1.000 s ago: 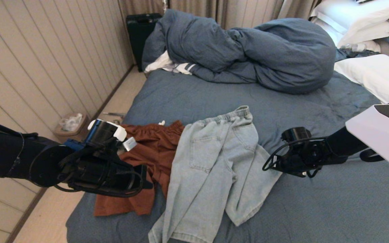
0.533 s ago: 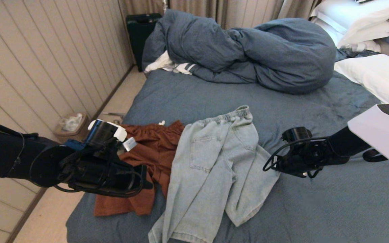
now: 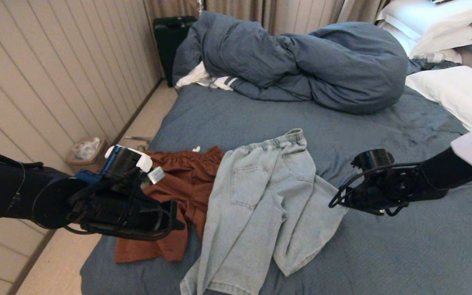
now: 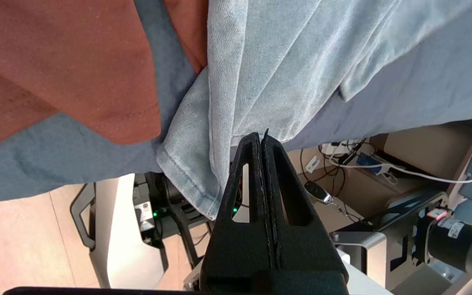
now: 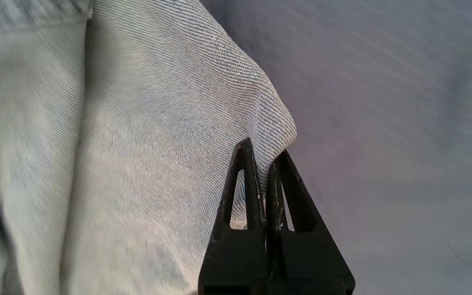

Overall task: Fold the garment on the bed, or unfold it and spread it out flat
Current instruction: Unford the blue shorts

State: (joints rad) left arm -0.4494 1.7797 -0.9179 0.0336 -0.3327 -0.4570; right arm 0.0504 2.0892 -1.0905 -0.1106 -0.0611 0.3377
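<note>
Jeans [image 3: 256, 205], pale denim, lie crumpled near the bed's [image 3: 383, 254] front edge, overlapping rust-red shorts [image 3: 178, 184] on their left. My left gripper [image 4: 262, 139] hangs closed and empty off the front-left corner. My right gripper [image 5: 262, 164] pinches the jeans' right edge.

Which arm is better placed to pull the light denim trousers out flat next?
Right. The right gripper is shut on a fold at the jeans' edge. The left gripper is shut, holding nothing, above the jeans' hem beside the rust shorts.
</note>
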